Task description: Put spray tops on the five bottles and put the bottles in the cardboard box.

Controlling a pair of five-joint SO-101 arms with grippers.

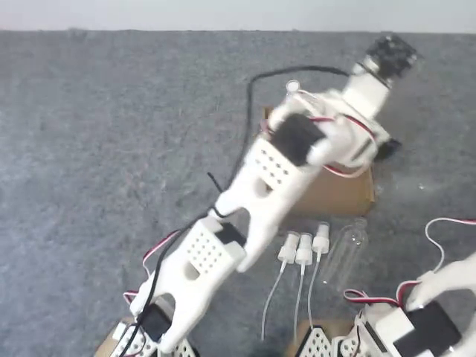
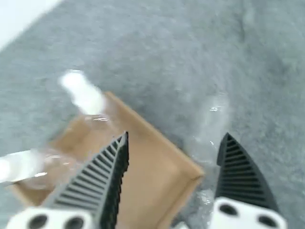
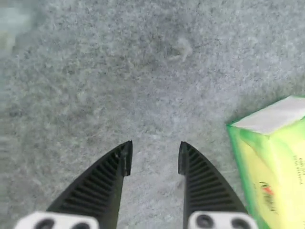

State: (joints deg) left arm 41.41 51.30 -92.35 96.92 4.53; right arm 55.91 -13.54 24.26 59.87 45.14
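Three spray tops (image 1: 305,249) lie on fuzzy carpet (image 1: 111,149). Your left gripper (image 2: 176,137) gapes above the cardboard box (image 2: 152,179); right gripper (image 3: 156,143), above bare carpet.

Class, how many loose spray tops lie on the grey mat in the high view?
3: one spray top, a second, a third, in a row beside the clear bottle. The arm may hide more.

Illegible print on green box (image 3: 271,157)

Built of white shells (image 1: 256,195) with perforated panels (image 1: 269,168); carries black servo blocks (image 1: 297,137), red-white-black wires (image 1: 349,120), a black cable (image 1: 248,111); ends in black ribbed triangular left pincer (image 2: 176,137) and right pincer (image 3: 155,143).
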